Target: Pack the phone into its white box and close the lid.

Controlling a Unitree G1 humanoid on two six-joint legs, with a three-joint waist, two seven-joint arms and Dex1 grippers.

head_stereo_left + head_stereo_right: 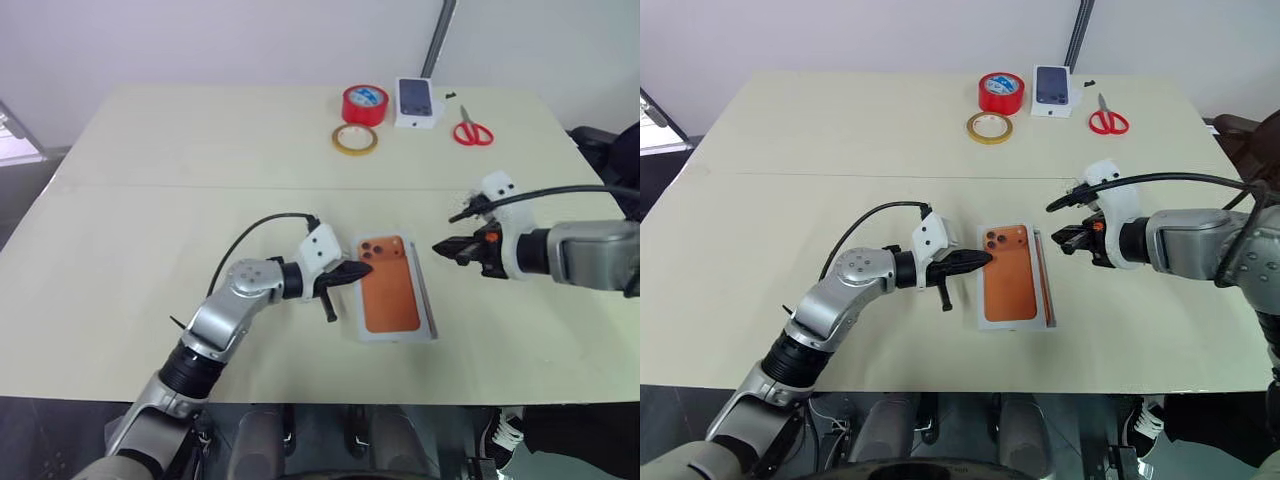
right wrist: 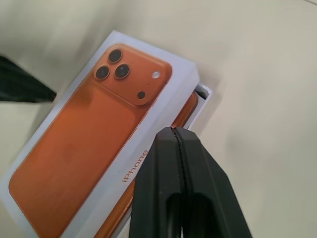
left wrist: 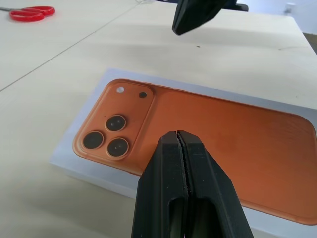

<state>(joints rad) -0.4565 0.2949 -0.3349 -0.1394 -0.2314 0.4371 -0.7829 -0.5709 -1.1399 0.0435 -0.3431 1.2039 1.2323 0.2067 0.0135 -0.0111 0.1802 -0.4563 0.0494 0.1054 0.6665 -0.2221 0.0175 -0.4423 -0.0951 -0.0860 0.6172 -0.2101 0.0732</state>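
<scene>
Left wrist view: left gripper (image 3: 181, 136) jaws clenched, empty, tip over lid (image 2: 168, 106) edge. Right gripper (image 2: 174, 130) clenched, empty, just beside lid's opposite side. Lid, printed orange, sits askew on white box (image 2: 202, 94); orange phone (image 2: 190, 106) edge visible beneath.

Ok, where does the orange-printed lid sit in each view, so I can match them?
Left eye view: the lid is low centre, between the left gripper and the right gripper.
Right eye view: just below centre, between the same grippers.
Left wrist view: across the picture's middle.
Right wrist view: the picture's left half, askew on the white box.
Shared landmark: the printed three-lens cluster.
</scene>
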